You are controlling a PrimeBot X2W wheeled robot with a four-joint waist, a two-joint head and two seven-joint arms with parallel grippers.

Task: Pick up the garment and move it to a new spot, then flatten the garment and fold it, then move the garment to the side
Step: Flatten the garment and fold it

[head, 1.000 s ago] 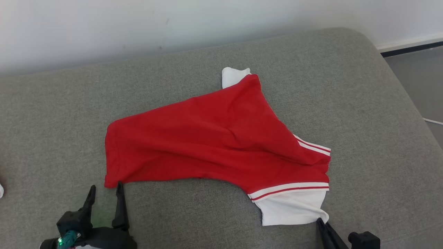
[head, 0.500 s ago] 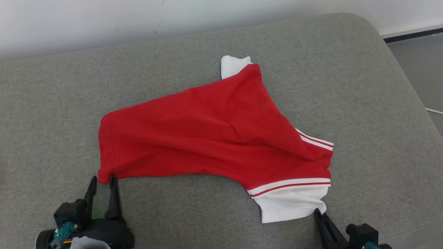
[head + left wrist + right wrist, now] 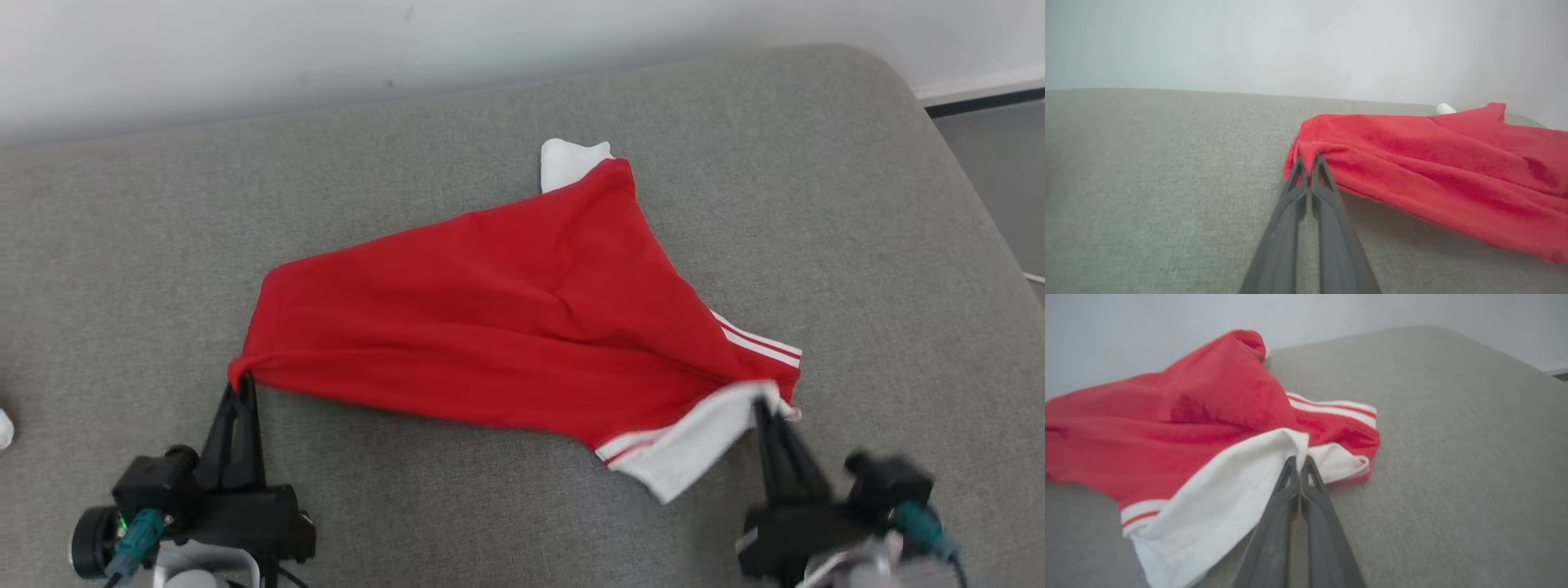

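The garment (image 3: 498, 310) is red with white panels and red-and-white stripes, and it lies spread across the grey cushion (image 3: 857, 204). My left gripper (image 3: 242, 387) is shut on the garment's red near-left corner, which bunches at the fingertips (image 3: 1308, 161). My right gripper (image 3: 763, 406) is shut on the white near-right edge, lifting it off the cushion. In the right wrist view the white cloth (image 3: 1229, 498) drapes down from the closed tips (image 3: 1299, 459). A white bit (image 3: 571, 159) of the garment pokes out at the far end.
A pale wall (image 3: 326, 49) runs behind the cushion. The cushion's rounded right edge drops to a grey floor (image 3: 1000, 171) with a dark skirting strip. A small white object (image 3: 4, 429) sits at the far left edge.
My left gripper closed on the red corner and drew it up. My right gripper raised the white edge, which now folds upward. The camera shifted slightly.
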